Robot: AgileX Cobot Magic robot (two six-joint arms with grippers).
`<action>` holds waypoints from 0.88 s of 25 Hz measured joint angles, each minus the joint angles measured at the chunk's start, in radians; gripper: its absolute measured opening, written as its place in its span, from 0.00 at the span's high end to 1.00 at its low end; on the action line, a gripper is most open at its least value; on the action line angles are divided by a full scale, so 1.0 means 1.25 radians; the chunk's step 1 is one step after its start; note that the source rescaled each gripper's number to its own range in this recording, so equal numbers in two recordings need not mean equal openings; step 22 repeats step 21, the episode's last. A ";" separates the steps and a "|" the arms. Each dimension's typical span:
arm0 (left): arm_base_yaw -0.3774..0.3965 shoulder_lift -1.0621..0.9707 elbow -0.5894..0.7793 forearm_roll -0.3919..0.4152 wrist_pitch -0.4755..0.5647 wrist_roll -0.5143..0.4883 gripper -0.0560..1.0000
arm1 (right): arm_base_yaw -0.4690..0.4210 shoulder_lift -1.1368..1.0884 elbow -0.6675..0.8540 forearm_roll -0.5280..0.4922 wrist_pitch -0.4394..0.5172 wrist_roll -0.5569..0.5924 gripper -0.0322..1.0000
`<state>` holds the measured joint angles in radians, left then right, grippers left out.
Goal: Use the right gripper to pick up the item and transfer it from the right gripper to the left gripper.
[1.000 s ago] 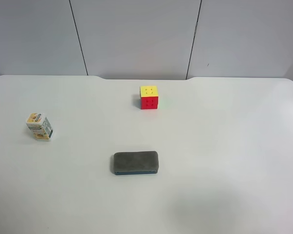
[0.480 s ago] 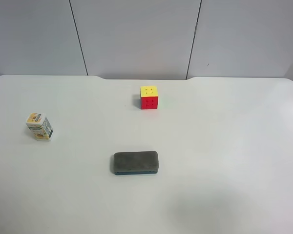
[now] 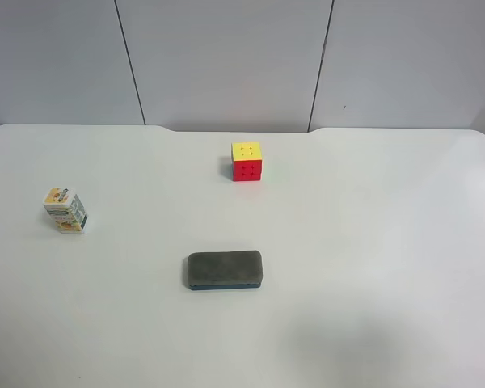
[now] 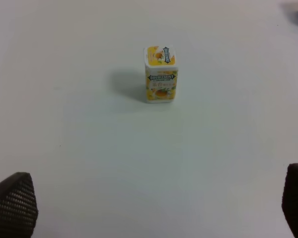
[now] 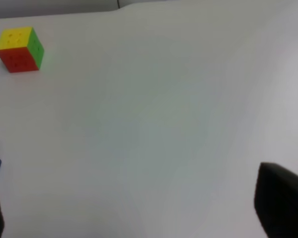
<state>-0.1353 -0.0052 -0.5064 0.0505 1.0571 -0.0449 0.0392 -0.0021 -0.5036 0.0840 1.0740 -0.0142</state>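
Note:
The item, a small white and yellow-orange carton [image 3: 65,211], stands upright on the white table [image 3: 372,242] at the exterior high view's left. It also shows in the left wrist view [image 4: 160,74], ahead of my left gripper [image 4: 154,203] and well apart from it. The left gripper is open and empty, with one fingertip [image 4: 12,203] at each lower corner. My right gripper [image 5: 139,208] is open and empty, with its fingertips [image 5: 280,203] at the frame's lower edges over bare table. Neither arm shows in the exterior high view.
A red-and-yellow puzzle cube [image 3: 246,161] sits at the table's back middle and shows in the right wrist view [image 5: 20,49]. A flat dark-grey eraser block [image 3: 225,270] lies in the front middle. The table's back edge meets a grey panelled wall.

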 joint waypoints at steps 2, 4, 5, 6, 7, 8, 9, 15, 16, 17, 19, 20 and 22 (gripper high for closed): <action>0.000 0.000 0.000 0.000 0.000 0.000 0.00 | 0.000 0.000 0.000 0.000 0.000 0.000 0.00; 0.000 0.000 0.000 0.000 0.000 0.000 0.00 | 0.000 0.000 0.000 0.000 0.000 0.000 0.00; 0.000 0.000 0.000 0.000 0.000 0.000 0.00 | 0.000 0.000 0.000 0.000 0.000 0.000 0.00; 0.000 0.000 0.000 0.000 0.000 0.000 0.00 | 0.000 0.000 0.000 0.000 0.000 0.000 0.00; 0.000 0.000 0.000 0.000 0.000 0.000 0.00 | 0.000 0.000 0.000 0.000 0.000 0.000 0.00; 0.000 0.000 0.000 0.000 0.000 0.000 0.00 | 0.000 0.000 0.000 0.000 0.000 0.000 0.00; 0.000 0.000 0.000 0.000 0.000 0.000 0.00 | 0.000 0.000 0.000 0.000 0.000 0.000 0.00; 0.042 0.000 0.000 0.000 0.000 0.001 0.00 | 0.000 0.000 0.000 0.000 0.000 0.000 0.00; 0.053 0.000 0.000 0.000 0.000 0.001 0.00 | 0.000 0.000 0.000 0.000 0.000 0.000 0.00; 0.063 0.000 0.000 0.000 0.000 0.001 0.00 | 0.000 0.000 0.000 0.000 0.000 0.000 0.00; 0.076 0.000 0.000 0.000 0.000 0.001 0.00 | 0.000 0.000 0.000 0.000 0.000 0.000 0.00; 0.080 0.000 0.000 0.000 0.000 0.001 0.00 | 0.000 0.000 0.000 0.000 0.000 0.000 0.00; 0.082 0.000 0.000 0.000 0.000 0.001 0.00 | 0.000 0.000 0.000 0.000 0.000 0.000 0.00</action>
